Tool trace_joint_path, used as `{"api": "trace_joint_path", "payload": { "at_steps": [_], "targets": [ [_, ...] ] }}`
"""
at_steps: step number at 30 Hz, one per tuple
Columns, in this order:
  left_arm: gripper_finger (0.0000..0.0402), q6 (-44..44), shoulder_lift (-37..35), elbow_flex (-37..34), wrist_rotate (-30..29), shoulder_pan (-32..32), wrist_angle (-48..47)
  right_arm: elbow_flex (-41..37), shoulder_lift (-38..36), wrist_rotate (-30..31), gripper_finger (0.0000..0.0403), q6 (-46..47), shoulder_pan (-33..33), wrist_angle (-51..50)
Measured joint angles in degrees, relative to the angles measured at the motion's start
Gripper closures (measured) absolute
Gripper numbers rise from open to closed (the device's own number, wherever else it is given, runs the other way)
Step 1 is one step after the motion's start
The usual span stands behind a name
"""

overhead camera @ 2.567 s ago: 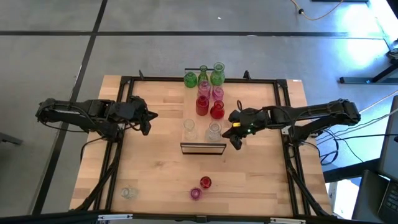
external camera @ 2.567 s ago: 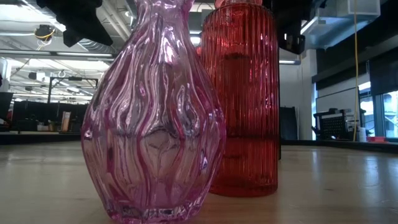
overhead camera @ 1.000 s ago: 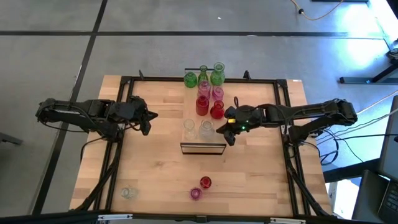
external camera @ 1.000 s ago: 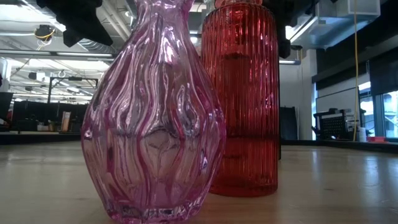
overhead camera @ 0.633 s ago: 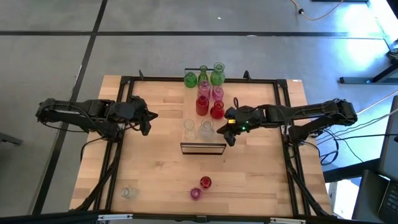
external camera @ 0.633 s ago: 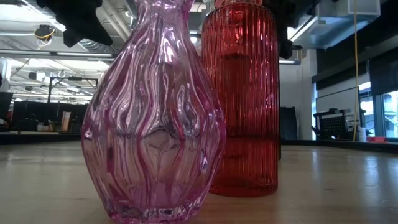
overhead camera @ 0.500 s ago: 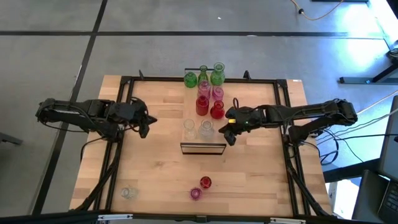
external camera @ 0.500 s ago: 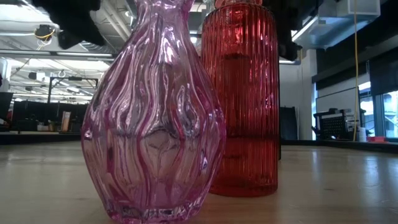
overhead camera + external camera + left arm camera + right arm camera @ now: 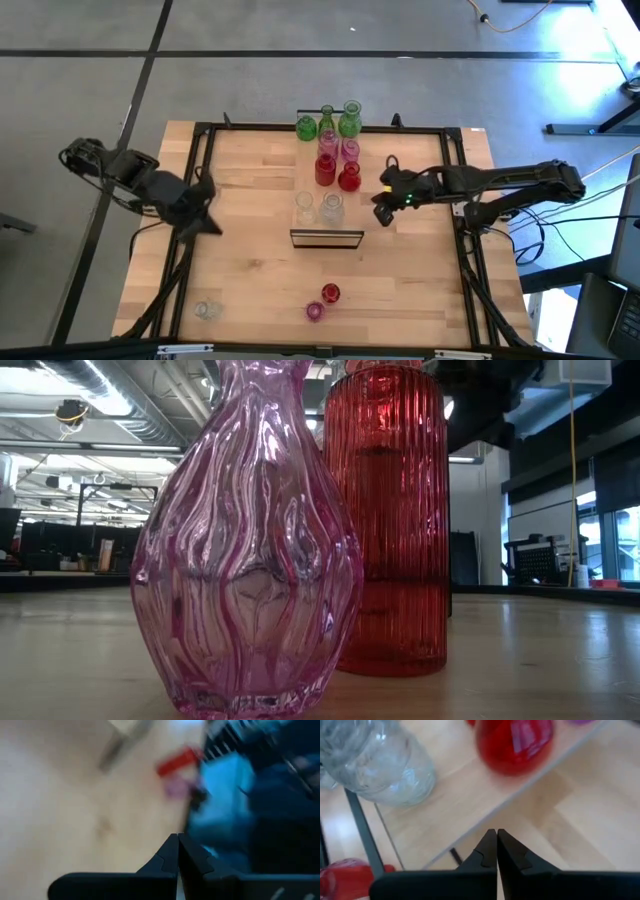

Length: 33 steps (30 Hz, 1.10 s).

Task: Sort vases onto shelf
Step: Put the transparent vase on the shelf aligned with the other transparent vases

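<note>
High view: nine vases are seen grouped on the shelf (image 9: 327, 236) — green at the far end, pink and red in the middle, two clear vases (image 9: 318, 208) nearest its dark-framed end. Three are left on the desk (image 9: 250, 270): a clear vase (image 9: 206, 310), a red vase (image 9: 330, 293), and a pink vase (image 9: 315, 312). Both hands are closed and empty; the right hand (image 9: 382, 211) is held just beside the shelf, the left hand (image 9: 208, 222) near the desk's left edge.

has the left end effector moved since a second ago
Yes. The left end effector swung back toward the table's left frame rail, away from the vases on the shelf.
</note>
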Motion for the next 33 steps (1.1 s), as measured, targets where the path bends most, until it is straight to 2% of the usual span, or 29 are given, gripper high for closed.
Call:
{"api": "trace_joint_path", "payload": {
  "at_steps": [4,8,13,20,27,33],
  "targets": [
    [0.0401,-10.69,2.85,-0.49,8.11,-6.02,0.82,0.00,-3.14,4.83,0.0402,-0.32,0.00,-2.32],
    [0.0390,-14.72,7.27,-2.06,12.86,-13.36,3.36,0.02,-5.83,8.67,0.0402,-0.32,0.00,-4.93],
    [0.0340,-17.37,12.84,-2.08,13.09,-21.03,10.33,0.02,-8.15,10.60,0.0402,0.19,0.00,-8.21],
    [0.0272,-23.74,21.00,-2.08,11.54,-30.56,11.56,0.02,-9.71,11.91,0.0402,0.16,0.00,-11.12],
    [0.0262,-24.86,28.74,-2.08,5.71,-32.94,9.34,0.02,-10.06,12.00,0.0402,-0.43,0.00,-11.45],
    [0.0257,-25.22,33.96,-2.08,7.32,-32.93,4.52,0.02,-10.08,10.51,0.0402,-0.82,0.00,-11.44]
  ]
}}
